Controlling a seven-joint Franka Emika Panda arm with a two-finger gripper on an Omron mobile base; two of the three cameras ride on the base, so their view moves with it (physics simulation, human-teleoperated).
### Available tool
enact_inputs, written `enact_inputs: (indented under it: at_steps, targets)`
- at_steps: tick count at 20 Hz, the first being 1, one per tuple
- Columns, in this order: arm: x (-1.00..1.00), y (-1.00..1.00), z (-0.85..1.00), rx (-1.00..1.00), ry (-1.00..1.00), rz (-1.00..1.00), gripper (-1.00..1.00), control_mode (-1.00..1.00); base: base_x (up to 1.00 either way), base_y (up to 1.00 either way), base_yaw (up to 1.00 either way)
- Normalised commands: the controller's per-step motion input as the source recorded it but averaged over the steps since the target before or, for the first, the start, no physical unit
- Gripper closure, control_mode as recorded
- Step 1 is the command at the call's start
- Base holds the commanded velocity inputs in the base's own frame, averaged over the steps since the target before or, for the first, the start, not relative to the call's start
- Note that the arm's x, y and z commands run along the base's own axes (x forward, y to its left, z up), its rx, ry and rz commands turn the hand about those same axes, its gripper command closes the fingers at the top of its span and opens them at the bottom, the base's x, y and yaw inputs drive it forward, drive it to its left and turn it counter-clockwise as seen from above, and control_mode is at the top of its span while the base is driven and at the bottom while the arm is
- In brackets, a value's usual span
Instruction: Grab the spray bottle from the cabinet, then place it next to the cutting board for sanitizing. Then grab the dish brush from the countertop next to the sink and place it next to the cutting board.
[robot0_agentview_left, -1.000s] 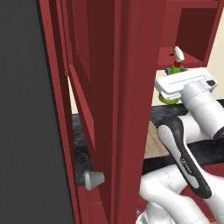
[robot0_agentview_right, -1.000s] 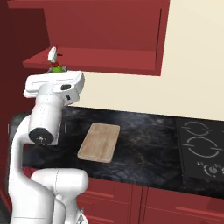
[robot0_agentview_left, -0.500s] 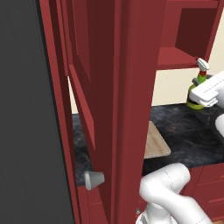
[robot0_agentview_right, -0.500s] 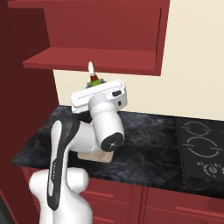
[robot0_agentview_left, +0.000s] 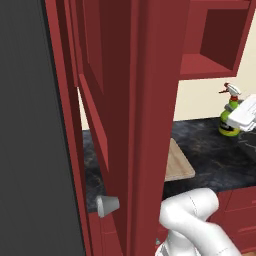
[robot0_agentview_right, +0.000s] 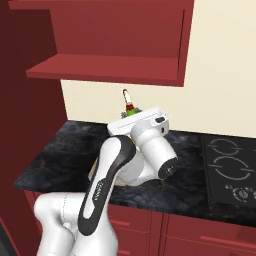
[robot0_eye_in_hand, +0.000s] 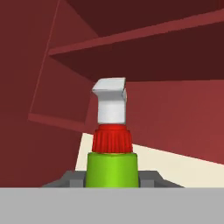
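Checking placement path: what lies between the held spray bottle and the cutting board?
In the left base view, only bare black countertop lies between the spray bottle and the cutting board.

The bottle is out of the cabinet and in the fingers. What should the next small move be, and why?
Probably lower it toward the countertop near the cutting board. The gripper is shut on the spray bottle, which hangs upright above the counter, clear of the cabinet shelf. In the left base view the board lies left of it, so a short descent and shift seems called for.
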Motion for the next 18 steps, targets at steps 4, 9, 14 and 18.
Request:
enact_inputs:
  at_steps: [4, 9, 14, 18]
  targets:
    - [0.78, -0.39, -0.65, 0.0, 0.11, 0.26, 1.0, -1.0, 0.0, 0.0, 0.0]
    - [0.8, -0.38, -0.73, -0.01, 0.13, 0.23, 1.0, -1.0, 0.0, 0.0, 0.0]
    - [0.85, -0.36, -0.64, -0.06, 0.11, 0.17, 1.0, -1.0, 0.0, 0.0, 0.0]
    - [0.62, -0.5, -0.65, -0.05, 0.14, 0.19, 1.0, -1.0, 0.0, 0.0, 0.0]
